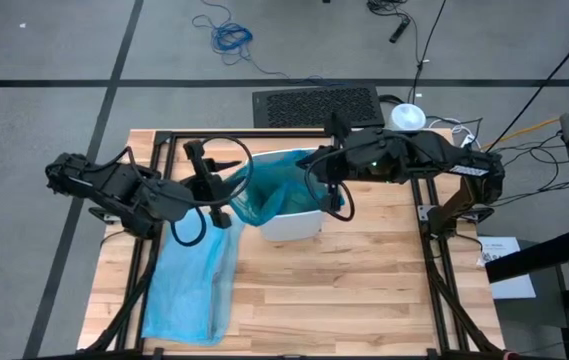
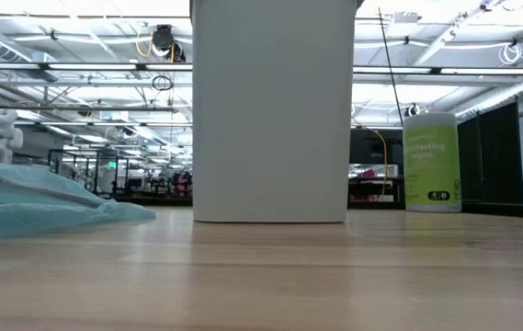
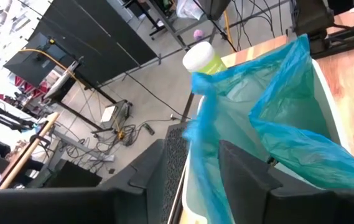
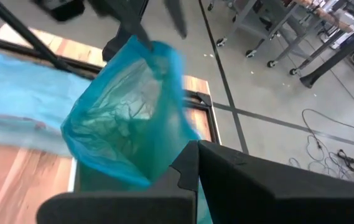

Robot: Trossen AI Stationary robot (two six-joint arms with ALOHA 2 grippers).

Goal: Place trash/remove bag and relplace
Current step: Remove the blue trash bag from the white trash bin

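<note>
A white bin (image 1: 294, 222) stands near the back middle of the worktop (image 1: 364, 290), with the teal bag (image 1: 269, 190) drawn up out of it and stretched open above its mouth. Both arms meet over the bin. The left gripper (image 1: 222, 205) is at the bag's left rim; the left wrist view shows its jaws partly open at a fold of the film (image 3: 204, 155). The right gripper (image 1: 336, 198) is at the bag's right rim, and the right wrist view shows its jaws pinching the bag's edge (image 4: 164, 155), the bag's open mouth facing the camera.

A pale blue bag (image 1: 189, 285) lies flat on the worktop's left front part, close beside the bin, reaching toward the front edge. In the low view it shows as a low heap (image 2: 40, 202) left of the bin (image 2: 272, 110). A green canister (image 2: 431, 161) with a white lid stands upright at the right rear corner.
</note>
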